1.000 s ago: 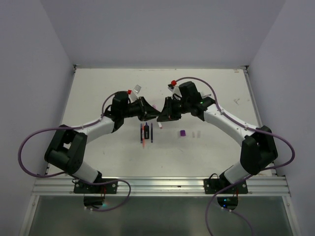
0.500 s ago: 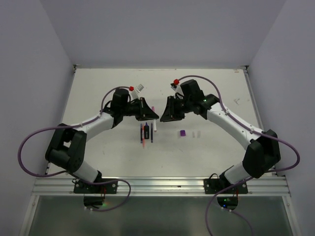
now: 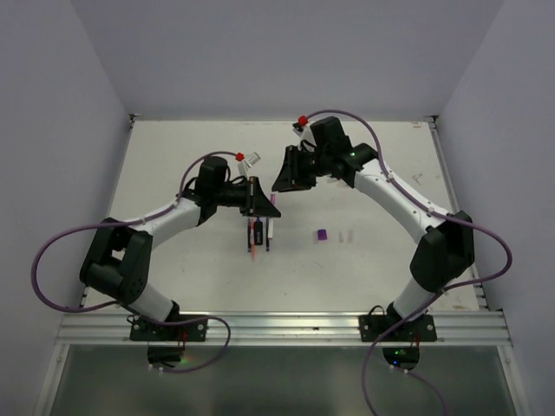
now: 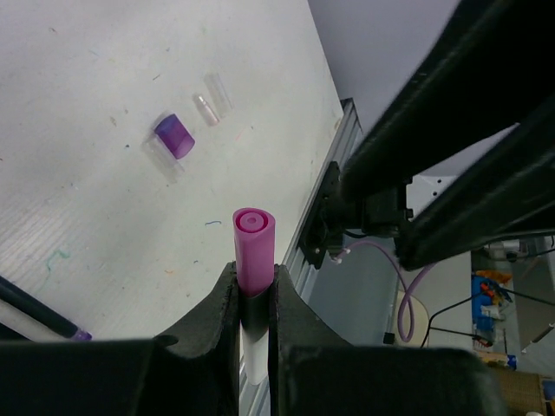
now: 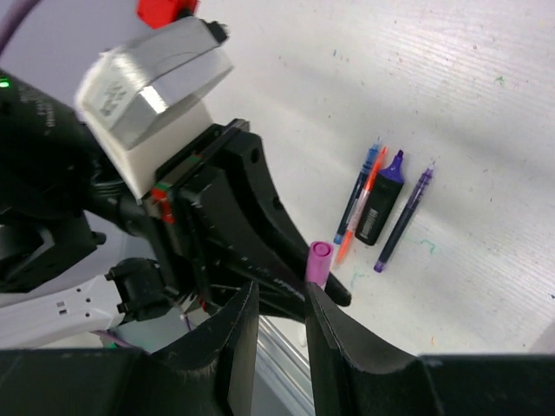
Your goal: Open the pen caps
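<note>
Currently: left hand (image 4: pixel 254 290) is clamping a pink plastic pen (image 4: pixel 253 247) above the row of pens (image 3: pixel 258 234); right hand (image 5: pixel 282 295), fingers apart, is hovering empty beyond it. A purple plastic cap (image 4: pixel 176 135) and a clear cap (image 4: pixel 212 95) are lying right of the row; others seemingly pending. The left wrist view is resolving both caps.

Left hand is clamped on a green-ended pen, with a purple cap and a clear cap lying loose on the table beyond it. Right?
Not quite. The left hand is clamped on a pink-ended plastic pen, not a green-ended one; the left wrist view shows it. The rest holds: the short purple plastic cap and the clear plastic cap lie loose on the white table beyond it.
</note>
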Tool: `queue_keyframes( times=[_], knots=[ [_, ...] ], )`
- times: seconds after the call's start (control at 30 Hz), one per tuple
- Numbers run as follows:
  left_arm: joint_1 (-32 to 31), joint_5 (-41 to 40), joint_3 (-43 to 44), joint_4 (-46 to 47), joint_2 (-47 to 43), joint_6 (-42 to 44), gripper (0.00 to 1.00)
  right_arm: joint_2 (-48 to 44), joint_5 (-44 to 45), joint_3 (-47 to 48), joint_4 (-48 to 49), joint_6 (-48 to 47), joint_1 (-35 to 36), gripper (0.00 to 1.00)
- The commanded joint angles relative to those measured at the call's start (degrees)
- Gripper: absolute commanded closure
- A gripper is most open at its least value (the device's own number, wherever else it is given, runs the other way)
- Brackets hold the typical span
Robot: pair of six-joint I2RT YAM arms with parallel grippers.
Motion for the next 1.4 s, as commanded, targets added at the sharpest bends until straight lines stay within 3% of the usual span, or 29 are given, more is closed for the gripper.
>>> queue_keyframes(
  times=[0.0,0.77,0.83,0.87,0.9,0.93,0.97,1.07,1.1,1.23,1.37],
  knots=[
    [0.2,3.5,-0.2,3.6,-2.1,-0.2,1.0,0.9,-2.1,1.1,0.6,0.2,0.0,0.68],
    [0.2,6.2,-0.8,15.2,-1.3,-10.7,1.0,1.0,-3.9,-4.5,5.9,2.4,0.2,0.7],
    [0.2,6.2,-0.6,15.8,-1.0,-11.1,1.0,1.0,-4.4,-5.4,6.4,2.5,0.4,0.76],
    [0.2,6.2,-0.4,15.8,-1.0,-11.1,1.0,0.8,-4.6,-5.8,6.9,2.9,0.3,0.93],
    [0.2,6.1,-0.4,15.8,-0.8,-11.2,1.0,0.8,-4.7,-6.8,7.7,3.2,0.5,1.0],
    [0.2,6.1,-0.4,15.7,-0.8,-11.2,1.0,0.7,-4.6,-7.1,7.9,3.3,0.4,1.0],
    [0.2,5.9,-0.5,15.2,-0.9,-10.7,0.97,0.1,-4.3,-7.4,8.2,3.8,0.5,1.0],
    [0.2,5.1,-0.9,11.5,-1.7,-8.1,0.71,-1.3,-0.7,-7.7,7.9,4.3,0.5,1.0],
    [0.2,5.0,-1.3,10.9,-2.1,-7.5,0.67,-1.5,0.8,-7.7,7.8,4.5,0.3,1.0],
    [0.2,4.8,-4.4,8.5,-4.2,-5.3,0.61,-1.4,2.2,-6.1,7.2,4.6,0.3,1.0],
    [0.2,4.7,-7.1,8.9,-5.7,-5.3,0.64,-1.5,3.4,-5.5,6.7,4.5,0.2,1.0]
  ],
)
